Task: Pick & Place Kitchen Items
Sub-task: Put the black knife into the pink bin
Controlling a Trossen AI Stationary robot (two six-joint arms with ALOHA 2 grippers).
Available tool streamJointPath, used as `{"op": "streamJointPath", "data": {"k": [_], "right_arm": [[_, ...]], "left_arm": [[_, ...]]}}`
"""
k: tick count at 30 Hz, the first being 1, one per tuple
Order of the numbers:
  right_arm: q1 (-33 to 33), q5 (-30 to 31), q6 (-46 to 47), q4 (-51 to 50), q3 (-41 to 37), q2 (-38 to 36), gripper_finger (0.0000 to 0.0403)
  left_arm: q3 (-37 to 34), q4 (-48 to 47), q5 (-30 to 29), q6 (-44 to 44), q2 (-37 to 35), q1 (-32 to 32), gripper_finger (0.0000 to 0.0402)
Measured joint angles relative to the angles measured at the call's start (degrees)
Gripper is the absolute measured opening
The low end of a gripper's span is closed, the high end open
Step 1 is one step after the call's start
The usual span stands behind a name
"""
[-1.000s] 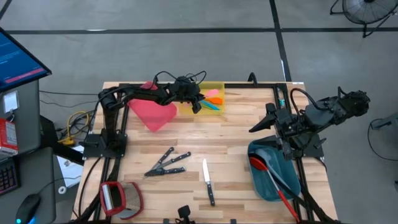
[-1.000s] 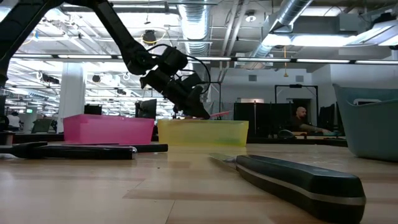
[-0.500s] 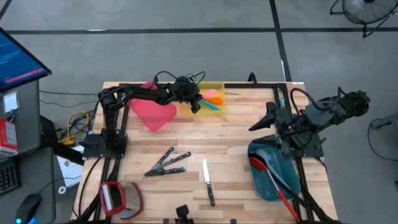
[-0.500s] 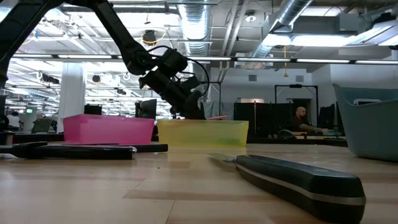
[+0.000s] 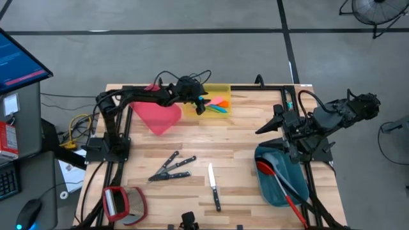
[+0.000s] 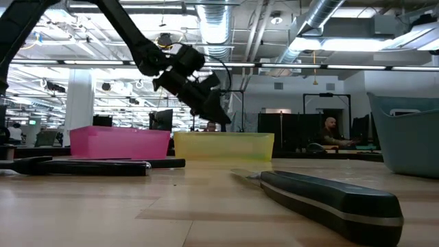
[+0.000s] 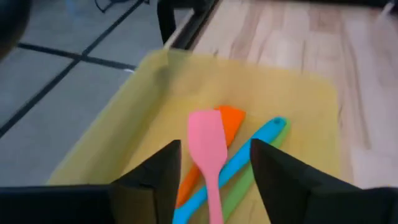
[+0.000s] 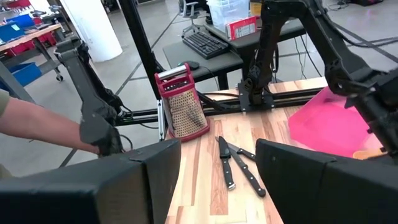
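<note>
Left wrist view alone shows the left tool [image 7: 214,171] open, empty above pink spatula [image 7: 206,149].

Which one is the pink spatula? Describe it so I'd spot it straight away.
Find the yellow bin at the table's far edge, under the left gripper. The pink spatula lies on top of the orange spatula and blue spatula, the only pink one.

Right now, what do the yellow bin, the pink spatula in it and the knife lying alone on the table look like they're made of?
Yellow bin: likely plastic, translucent walls with a dull sheen.
Pink spatula: probably silicone or soft plastic, one matte, even colour from blade to handle.
Knife: pale blade that looks like steel, with a black handle, likely plastic; the low view shows a soft sheen on it.
</note>
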Motion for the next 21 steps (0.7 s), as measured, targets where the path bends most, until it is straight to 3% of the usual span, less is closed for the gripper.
{"op": "streamJointPath", "data": {"k": [5,13,21], "right_arm": [[0.0,0.0,0.0,0.0,0.0,0.0,0.0202],[0.0,0.0,0.0,0.0,0.0,0.0,0.0202],[0.0,0.0,0.0,0.0,0.0,0.0,0.0202]], "left_arm": [[0.0,-0.2,-0.8,-0.2,-5.9,-0.9,0.0204],[0.0,-2.8,-0.8,-0.1,-18.1,-6.9,0.02],[0.0,-17.0,-7.3,-0.1,-27.8,-18.1,0.0201]]}}
